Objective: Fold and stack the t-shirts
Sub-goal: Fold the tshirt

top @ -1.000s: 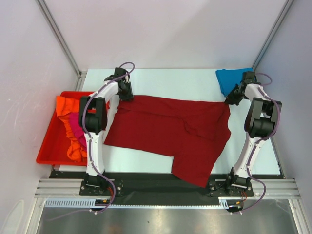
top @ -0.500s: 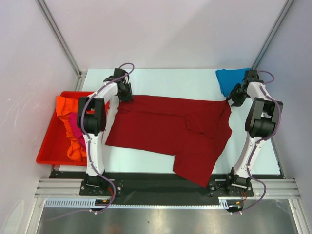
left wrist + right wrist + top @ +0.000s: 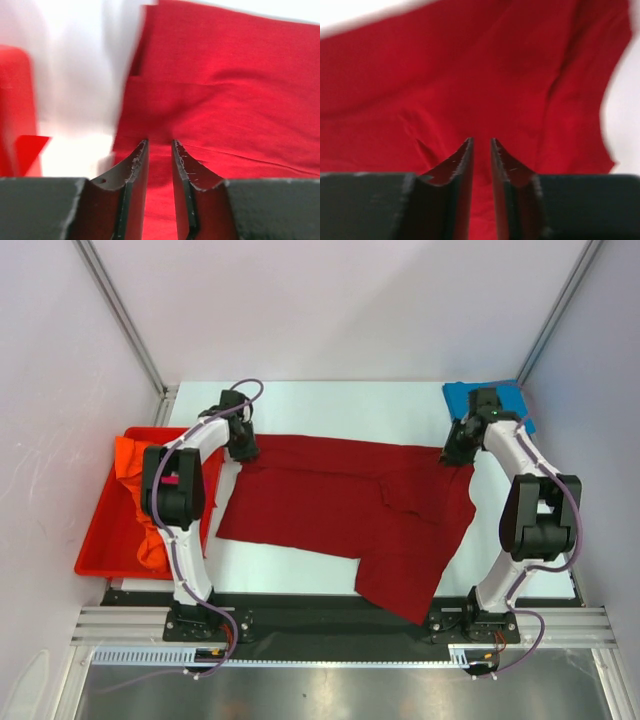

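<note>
Left hand [image 3: 160, 143] hangs over white table [image 3: 350, 405], pale walls [image 3: 330, 310] all around.

From my remote station I saw a white tabletop [image 3: 350, 405] across the middle of the overhead view. A rigid red plastic bin [image 3: 100, 540] sat at its left edge, and in the left wrist view it was a blurred red shape [image 3: 15, 100] beside the pale tabletop [image 3: 80, 100]. A black strip [image 3: 330, 612] ran along the near edge, with a slotted aluminium rail [image 3: 340, 632] just below it and a brushed metal sheet [image 3: 340, 690] below that. Two slanted metal posts [image 3: 120, 315] rose against pale walls [image 3: 330, 300].
</note>
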`<action>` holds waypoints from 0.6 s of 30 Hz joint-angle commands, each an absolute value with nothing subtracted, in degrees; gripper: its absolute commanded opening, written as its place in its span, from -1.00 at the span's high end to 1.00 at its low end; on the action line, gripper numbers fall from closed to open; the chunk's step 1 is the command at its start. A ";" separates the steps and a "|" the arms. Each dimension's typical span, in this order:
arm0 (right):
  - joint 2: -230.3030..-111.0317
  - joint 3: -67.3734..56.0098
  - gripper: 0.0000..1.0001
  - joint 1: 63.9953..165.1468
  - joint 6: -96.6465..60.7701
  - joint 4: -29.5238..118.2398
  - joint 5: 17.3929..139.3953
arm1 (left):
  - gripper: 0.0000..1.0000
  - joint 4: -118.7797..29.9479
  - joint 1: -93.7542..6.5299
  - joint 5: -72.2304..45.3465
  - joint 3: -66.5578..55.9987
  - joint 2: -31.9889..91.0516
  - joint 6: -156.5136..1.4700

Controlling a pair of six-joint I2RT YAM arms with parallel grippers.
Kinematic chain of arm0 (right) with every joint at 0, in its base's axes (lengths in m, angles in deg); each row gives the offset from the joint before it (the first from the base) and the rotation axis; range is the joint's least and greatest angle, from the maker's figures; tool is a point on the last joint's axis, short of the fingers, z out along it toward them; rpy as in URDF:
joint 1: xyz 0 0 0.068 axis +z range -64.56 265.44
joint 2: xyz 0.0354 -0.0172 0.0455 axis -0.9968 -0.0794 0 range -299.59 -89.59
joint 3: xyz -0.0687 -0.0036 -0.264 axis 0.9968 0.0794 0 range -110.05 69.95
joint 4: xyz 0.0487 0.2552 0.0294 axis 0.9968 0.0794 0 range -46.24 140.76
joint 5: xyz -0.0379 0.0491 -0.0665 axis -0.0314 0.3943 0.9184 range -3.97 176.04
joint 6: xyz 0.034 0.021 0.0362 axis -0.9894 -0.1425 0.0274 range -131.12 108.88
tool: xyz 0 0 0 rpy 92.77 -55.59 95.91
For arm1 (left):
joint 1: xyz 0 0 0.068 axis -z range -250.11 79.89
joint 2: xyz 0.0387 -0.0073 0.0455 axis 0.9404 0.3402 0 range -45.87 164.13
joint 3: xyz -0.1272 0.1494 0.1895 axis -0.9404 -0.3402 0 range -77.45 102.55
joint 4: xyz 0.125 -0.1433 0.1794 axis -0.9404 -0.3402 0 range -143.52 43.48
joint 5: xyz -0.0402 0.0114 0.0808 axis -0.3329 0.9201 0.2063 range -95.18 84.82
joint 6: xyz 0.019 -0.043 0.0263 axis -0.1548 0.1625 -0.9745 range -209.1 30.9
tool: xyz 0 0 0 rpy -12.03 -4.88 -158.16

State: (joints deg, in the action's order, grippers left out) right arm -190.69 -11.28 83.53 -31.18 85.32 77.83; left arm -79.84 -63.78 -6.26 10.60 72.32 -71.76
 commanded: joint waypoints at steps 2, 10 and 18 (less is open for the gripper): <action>-190.04 -5.03 0.57 84.83 -33.01 83.14 76.28 | 0.45 -79.39 -66.24 -3.95 10.18 74.18 -73.37; -193.03 -1.33 0.67 81.84 -31.78 82.34 82.42 | 0.53 -80.53 -66.42 -4.21 9.21 74.97 -73.72; -189.80 -5.63 0.42 84.38 -30.19 90.25 89.46 | 0.10 -82.38 -66.16 -1.58 10.09 68.32 -74.51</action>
State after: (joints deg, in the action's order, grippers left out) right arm -193.13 -2.19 82.64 -31.00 86.15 84.89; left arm -80.12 -65.77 -5.13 10.41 73.37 -73.00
